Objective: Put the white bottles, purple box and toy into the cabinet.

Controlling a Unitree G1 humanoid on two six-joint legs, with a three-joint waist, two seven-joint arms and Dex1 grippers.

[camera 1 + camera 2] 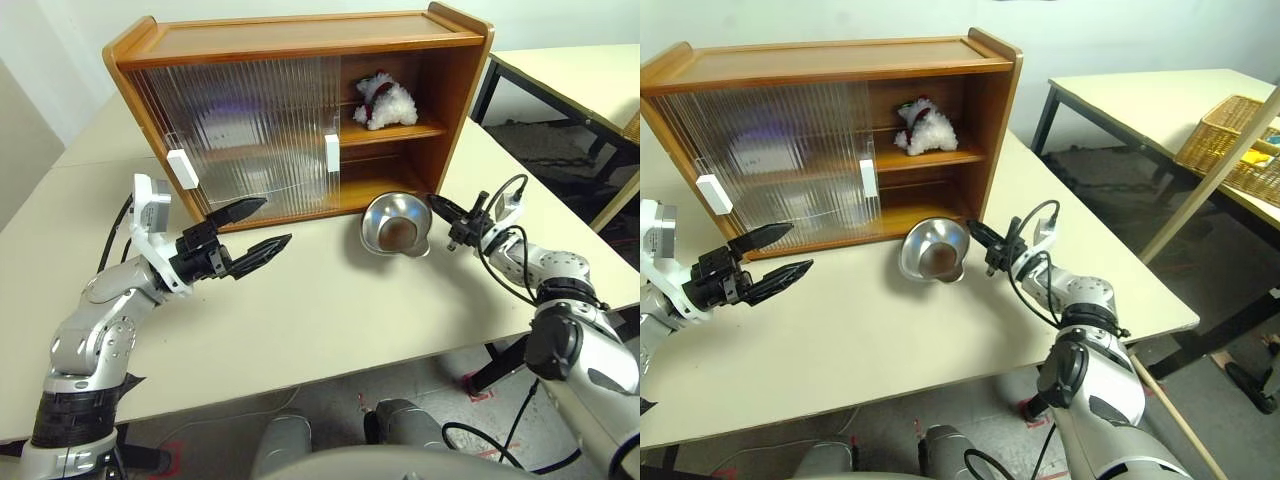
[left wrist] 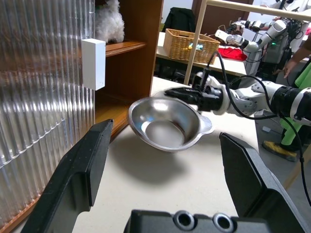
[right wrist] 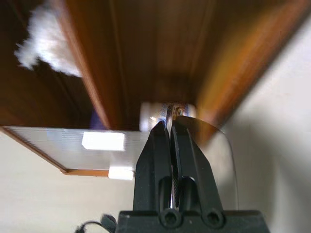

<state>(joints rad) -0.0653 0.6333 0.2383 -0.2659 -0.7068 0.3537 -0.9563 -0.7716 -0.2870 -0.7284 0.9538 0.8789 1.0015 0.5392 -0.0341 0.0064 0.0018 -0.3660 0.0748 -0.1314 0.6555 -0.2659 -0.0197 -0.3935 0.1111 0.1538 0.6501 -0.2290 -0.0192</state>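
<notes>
Left eye view: right gripper (image 1: pixel 437 205) pinched shut on shiny steel bowl (image 1: pixel 392 224), rim at three o'clock. Left gripper (image 1: pixel 253 230) spread wide, empty. White plush toy (image 1: pixel 383 101) on wide brown wooden cabinet (image 1: pixel 300 40) shelf. Advice: lift level, avoid cabinet edge.

Bowl (image 1: pixel 394 226): shiny steel, tilted, its hollow facing the camera, raised off the table in the left wrist view.
Table (image 1: pixel 330 300): cream top, under the bowl.
Second table (image 1: pixel 1140 105): cream top, black legs, at 2 o'clock from the bowl, well apart.
Basket (image 1: pixel 1230 145): woven wicker, at 3 o'clock from the bowl on another surface; contents too small to tell.
Pole (image 1: pixel 1210 175): pale wood, slanted, in front of the basket.
</notes>
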